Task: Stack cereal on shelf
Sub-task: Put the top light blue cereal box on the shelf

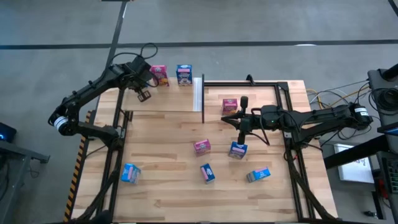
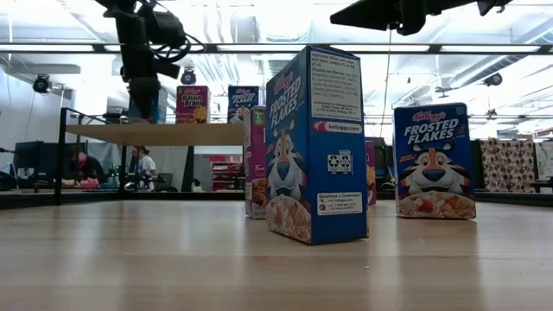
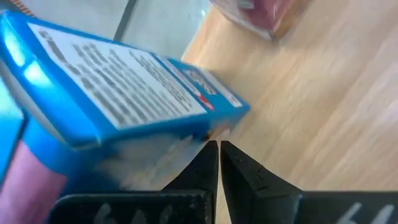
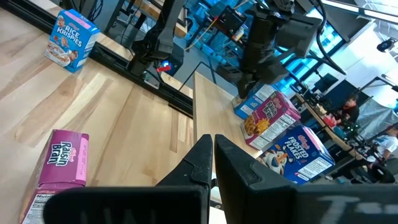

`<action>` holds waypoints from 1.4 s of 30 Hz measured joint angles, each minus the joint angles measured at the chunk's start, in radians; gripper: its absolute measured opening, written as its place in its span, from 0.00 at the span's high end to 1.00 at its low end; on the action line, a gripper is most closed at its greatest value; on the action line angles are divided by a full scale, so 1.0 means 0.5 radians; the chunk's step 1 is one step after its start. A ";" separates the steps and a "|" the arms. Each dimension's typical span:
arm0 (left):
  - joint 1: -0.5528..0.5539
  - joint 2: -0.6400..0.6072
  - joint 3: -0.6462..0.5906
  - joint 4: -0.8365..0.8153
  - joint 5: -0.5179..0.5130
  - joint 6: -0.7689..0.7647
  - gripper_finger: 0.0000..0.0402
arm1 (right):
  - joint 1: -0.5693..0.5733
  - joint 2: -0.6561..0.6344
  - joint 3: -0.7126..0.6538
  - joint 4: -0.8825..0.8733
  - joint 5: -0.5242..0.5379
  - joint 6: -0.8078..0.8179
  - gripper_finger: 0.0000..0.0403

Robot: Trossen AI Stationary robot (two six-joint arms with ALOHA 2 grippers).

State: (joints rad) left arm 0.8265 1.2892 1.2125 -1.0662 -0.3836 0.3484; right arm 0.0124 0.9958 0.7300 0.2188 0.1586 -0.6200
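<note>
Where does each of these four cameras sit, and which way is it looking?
High: overhead, straight down on the table and both arms.
Low: at tabletop height, level past a Frosted Flakes box; arms hang above.
Left wrist: on the left arm, its shut end effector by a blue box.
Right wrist: shut right end effector, facing the shelf.
Shared: the shelf's Raisin Bran box, also in low view.

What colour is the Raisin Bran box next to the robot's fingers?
The Raisin Bran box is pink, or magenta, with white lettering. It shows best in the right wrist view.

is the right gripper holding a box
No, the right gripper is shut with nothing between its fingers, above the table near a blue box.
</note>
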 joint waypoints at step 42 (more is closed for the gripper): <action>0.008 -0.001 -0.023 0.057 -0.157 -0.139 1.00 | 0.000 0.000 -0.003 0.006 0.001 0.004 0.98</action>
State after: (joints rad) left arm 0.8303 1.2888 1.2011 -1.0378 -0.4622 0.2790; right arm 0.0125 0.9958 0.7284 0.2218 0.1589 -0.6180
